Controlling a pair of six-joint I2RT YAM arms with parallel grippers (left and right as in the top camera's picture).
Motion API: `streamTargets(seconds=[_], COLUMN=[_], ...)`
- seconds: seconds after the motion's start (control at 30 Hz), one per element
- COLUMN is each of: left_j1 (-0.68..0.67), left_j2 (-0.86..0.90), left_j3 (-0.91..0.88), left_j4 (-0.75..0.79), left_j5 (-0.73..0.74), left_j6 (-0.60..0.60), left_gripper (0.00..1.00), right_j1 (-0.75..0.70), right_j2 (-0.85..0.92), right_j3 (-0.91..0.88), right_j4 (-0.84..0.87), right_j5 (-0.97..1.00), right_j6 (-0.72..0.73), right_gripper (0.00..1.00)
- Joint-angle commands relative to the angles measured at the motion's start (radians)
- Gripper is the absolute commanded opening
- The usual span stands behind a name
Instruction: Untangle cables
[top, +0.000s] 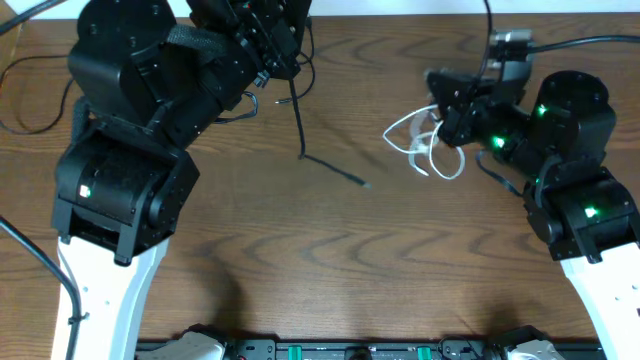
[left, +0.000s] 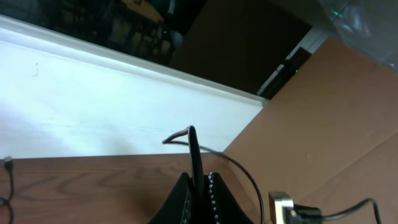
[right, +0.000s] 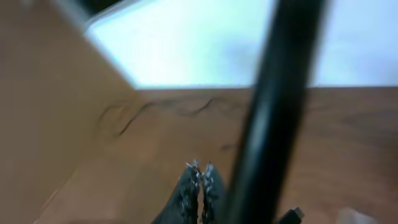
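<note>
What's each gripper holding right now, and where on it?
Left gripper is shut on a black cable, pinching the cord partway along, its plug end lying on the table. Right gripper is shut, apparently empty.

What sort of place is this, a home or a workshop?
Likely a robotics lab bench: two black-and-white robot arms stand over a brown wooden table with a thin black cable and a looped white cable.

Left arm (top: 150, 100) rises from the counter's near-left corner and reaches toward the far edge, jaws pinched on a black cable (left: 194, 155). Right arm (top: 570, 140) folds in from the right edge, wrist pointing left, jaws pressed together.
</note>
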Motion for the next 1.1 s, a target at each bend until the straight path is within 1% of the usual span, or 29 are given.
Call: streamTargets(seconds=[0.0,0.03,0.07,0.13,0.17,0.2,0.3,0.37,0.4,0.43,0.5,0.53,0.57,0.67,0.77,0.83,0.87,0.9,0.93,0.97,1.0,1.07], left_j1=[0.0,0.0,0.0,0.0,0.0,0.001,0.001,0.001,0.001,0.001,0.0,0.0,0.0,0.001,0.001,0.001,0.001,0.0,0.001,0.0,0.0,0.0], left_j2=[-0.007,-0.007,-0.007,-0.007,-0.007,-0.007,-0.007,-0.007,-0.007,-0.007,-0.007,-0.007,-0.007,-0.007,-0.007,-0.007,-0.007,-0.007,-0.007,-0.007,-0.007,-0.007], left_j3=[0.007,0.007,0.007,0.007,0.007,0.007,0.007,0.007,0.007,0.007,0.007,0.007,0.007,0.007,0.007,0.007,0.007,0.007,0.007,0.007,0.007,0.007], left_j4=[-0.003,-0.007,-0.008,-0.016,-0.02,-0.028,-0.04,-0.041,-0.041,-0.042,-0.045,-0.047,-0.053,-0.066,-0.071,-0.075,-0.076,-0.079,-0.079,-0.079,-0.079,-0.08], left_j5=[-0.017,-0.017,-0.017,-0.017,-0.016,-0.017,-0.017,-0.017,-0.017,-0.017,-0.017,-0.017,-0.017,-0.017,-0.017,-0.017,-0.017,-0.017,-0.016,-0.016,-0.017,-0.016], left_j6=[0.041,0.041,0.041,0.041,0.041,0.041,0.041,0.041,0.041,0.041,0.041,0.041,0.041,0.041,0.041,0.041,0.041,0.041,0.041,0.041,0.041,0.055], left_gripper=[0.07,0.08,0.07,0.07,0.07,0.08,0.08,0.08,0.07,0.07,0.07,0.07,0.08,0.08,0.08,0.08,0.08,0.07,0.08,0.07,0.08,0.08], right_j1=[-0.001,-0.001,-0.001,-0.002,-0.004,-0.011,-0.034,-0.047,-0.055,-0.061,-0.079,-0.093,-0.105,-0.13,-0.145,-0.155,-0.161,-0.166,-0.175,-0.179,-0.18,-0.179], right_j2=[0.018,0.018,0.018,0.018,0.018,0.018,0.018,0.018,0.018,0.019,0.023,0.026,0.027,0.03,0.032,0.031,0.031,0.031,0.031,0.031,0.031,0.031], right_j3=[0.004,0.004,0.004,0.004,0.004,0.004,0.004,0.004,0.004,0.004,0.004,0.004,0.004,0.004,0.004,0.004,0.004,0.004,0.004,0.004,0.004,0.004], right_j4=[-0.019,-0.055,-0.104,-0.2,-0.235,-0.249,-0.176,-0.128,-0.122,-0.137,-0.211,-0.257,-0.28,-0.276,-0.282,-0.28,-0.246,-0.197,-0.097,-0.053,-0.034,-0.061], right_j5=[-0.256,-0.178,-0.06,0.174,0.226,0.189,-0.07,-0.184,-0.22,-0.224,-0.242,-0.271,-0.304,-0.377,-0.357,-0.512,-0.597,-0.634,-0.609,-0.562,-0.496,-0.396], right_j6=[-0.053,0.016,0.095,0.29,0.391,0.46,0.468,0.468,0.494,0.54,0.693,0.775,0.819,0.838,0.827,0.887,0.913,0.913,0.883,0.815,0.721,0.578], right_gripper=[0.02,0.02,0.02,0.01,0.01,0.01,0.01,0.01,0.02,0.04,0.05,0.04,0.03,0.03,0.02,0.01,0.01,0.01,0.01,0.01,0.01,0.01])
